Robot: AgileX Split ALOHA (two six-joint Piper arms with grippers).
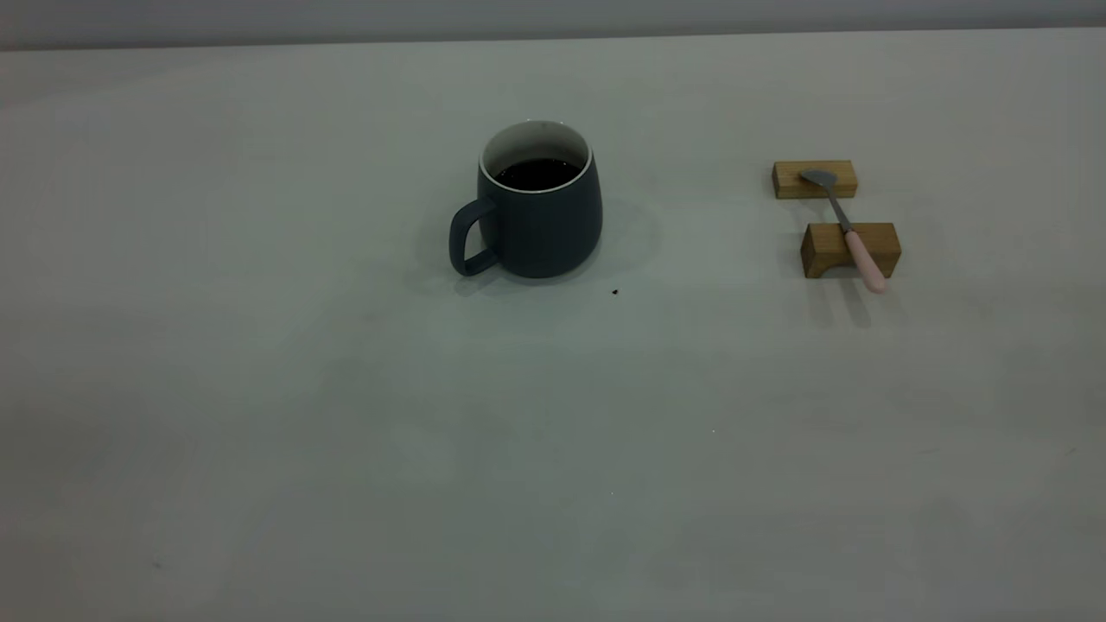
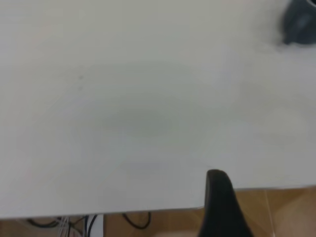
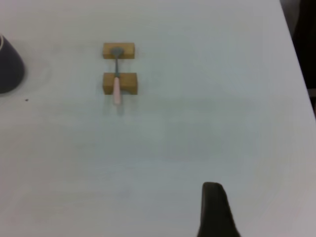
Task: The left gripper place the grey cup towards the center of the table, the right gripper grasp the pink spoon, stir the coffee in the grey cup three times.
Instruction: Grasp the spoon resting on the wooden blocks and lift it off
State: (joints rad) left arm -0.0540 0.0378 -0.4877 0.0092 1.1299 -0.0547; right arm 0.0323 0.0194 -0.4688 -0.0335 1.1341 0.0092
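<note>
The grey cup (image 1: 536, 207) stands upright near the middle of the table (image 1: 346, 432), its handle toward the left front, with dark coffee (image 1: 537, 173) inside. To its right, the pink spoon (image 1: 842, 226) lies across two wooden blocks, bowl on the far block and pink handle overhanging the near one. Neither arm shows in the exterior view. Only a dark part of my left gripper (image 2: 219, 207) shows, over the table's edge, far from the cup (image 2: 299, 22). My right gripper (image 3: 215, 212) hovers over bare table, well away from the spoon (image 3: 116, 81) and cup (image 3: 9, 64).
The far wooden block (image 1: 814, 179) and the near wooden block (image 1: 851, 249) hold the spoon off the surface. A tiny dark speck (image 1: 614, 292) lies in front of the cup. The table's edge (image 2: 148, 211) borders wooden floor and cables.
</note>
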